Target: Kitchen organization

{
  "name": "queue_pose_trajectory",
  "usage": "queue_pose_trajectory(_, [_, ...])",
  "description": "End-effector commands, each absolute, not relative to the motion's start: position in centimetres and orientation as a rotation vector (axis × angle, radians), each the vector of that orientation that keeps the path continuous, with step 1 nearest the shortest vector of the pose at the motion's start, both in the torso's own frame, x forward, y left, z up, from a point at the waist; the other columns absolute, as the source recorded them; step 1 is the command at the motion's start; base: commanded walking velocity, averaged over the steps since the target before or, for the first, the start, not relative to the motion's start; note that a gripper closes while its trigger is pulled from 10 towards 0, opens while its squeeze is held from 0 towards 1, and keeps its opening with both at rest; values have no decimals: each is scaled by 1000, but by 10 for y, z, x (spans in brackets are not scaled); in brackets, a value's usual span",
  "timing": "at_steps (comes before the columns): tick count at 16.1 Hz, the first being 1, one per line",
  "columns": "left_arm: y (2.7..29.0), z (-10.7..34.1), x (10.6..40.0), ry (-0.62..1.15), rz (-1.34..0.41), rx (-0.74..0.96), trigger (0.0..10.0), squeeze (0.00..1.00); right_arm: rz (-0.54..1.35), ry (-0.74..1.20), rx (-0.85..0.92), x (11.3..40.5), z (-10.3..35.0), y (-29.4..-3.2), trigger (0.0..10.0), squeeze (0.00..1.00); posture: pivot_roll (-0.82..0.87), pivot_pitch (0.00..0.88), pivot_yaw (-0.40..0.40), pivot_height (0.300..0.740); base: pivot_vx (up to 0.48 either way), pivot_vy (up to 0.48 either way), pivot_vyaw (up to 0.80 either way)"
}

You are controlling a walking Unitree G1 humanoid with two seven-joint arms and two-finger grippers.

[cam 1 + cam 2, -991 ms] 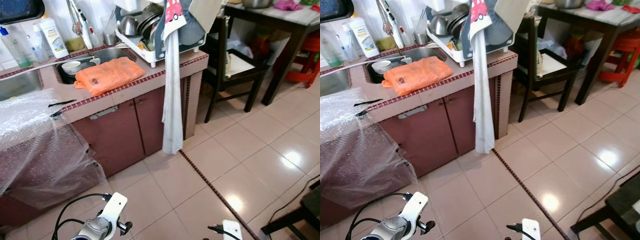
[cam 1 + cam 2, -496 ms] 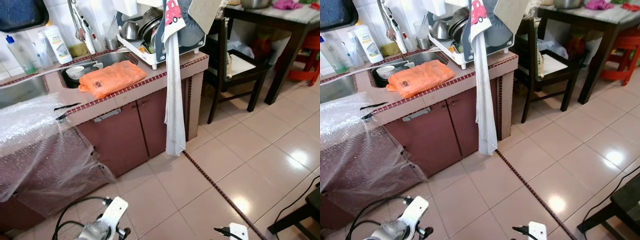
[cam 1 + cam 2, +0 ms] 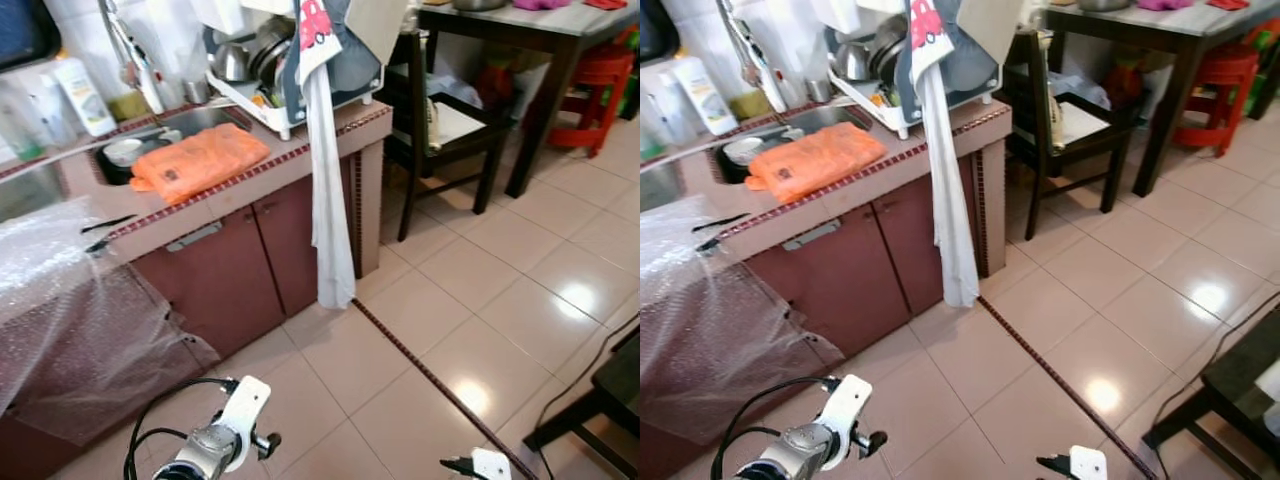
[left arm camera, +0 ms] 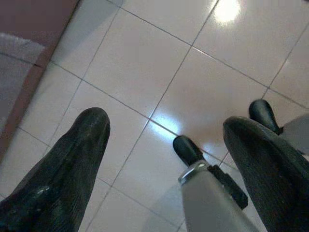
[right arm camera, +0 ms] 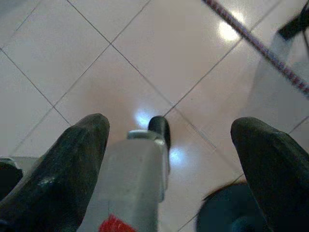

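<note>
Hanging low over pale floor tiles (image 3: 420, 350) with fingers spread and empty, left gripper (image 4: 164, 159) and right gripper (image 5: 169, 159) should be raised toward the orange plastic bag (image 3: 195, 160) on the far-left tiled counter (image 3: 340, 125) once squarely approached.

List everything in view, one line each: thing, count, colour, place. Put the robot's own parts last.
Bag: one, orange, flat on the counter beside the sink.
Bowl: one, white, in the sink.
Bottle: one, white, behind the sink.
Dish rack: one, white, at the counter's end, holding metal pots.
Towel: one, white, hanging from the rack to the floor.
Bubble wrap: one sheet, clear, draped over the counter's left part.
Chair: one, dark, beside the counter.
Table: one, dark, far right.
Stool: one, red, under the table.
Left gripper: fingers apart, above floor tiles.
Right gripper: fingers apart, above floor tiles.
</note>
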State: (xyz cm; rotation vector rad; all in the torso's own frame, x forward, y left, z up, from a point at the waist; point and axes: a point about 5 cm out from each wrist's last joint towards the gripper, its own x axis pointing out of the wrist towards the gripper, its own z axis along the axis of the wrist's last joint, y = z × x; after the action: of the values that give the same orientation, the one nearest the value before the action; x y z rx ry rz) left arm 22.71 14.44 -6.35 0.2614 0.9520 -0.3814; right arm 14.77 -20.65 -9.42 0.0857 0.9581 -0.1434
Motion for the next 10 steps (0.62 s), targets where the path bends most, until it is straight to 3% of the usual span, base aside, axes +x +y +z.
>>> queue_pose_trajectory(1, [152,-66,223,976,-345,294,10000,0,-112,928,58,160,-89,-206,10000,0,-209,0,71,740,0,0,0])
queue_pose_trajectory(6, [158,-76,207,1010,-300,289,10000,0,-75,889,-1,180,-79,-215,10000,0,-136,0,10,740,0,0,0])
queue_pose_trajectory(10, [185,-84,187,1059,-224,283,10000,0,-6,928,-46,181,-81,-207,10000,0,-45,0,-41,740,0,0,0])
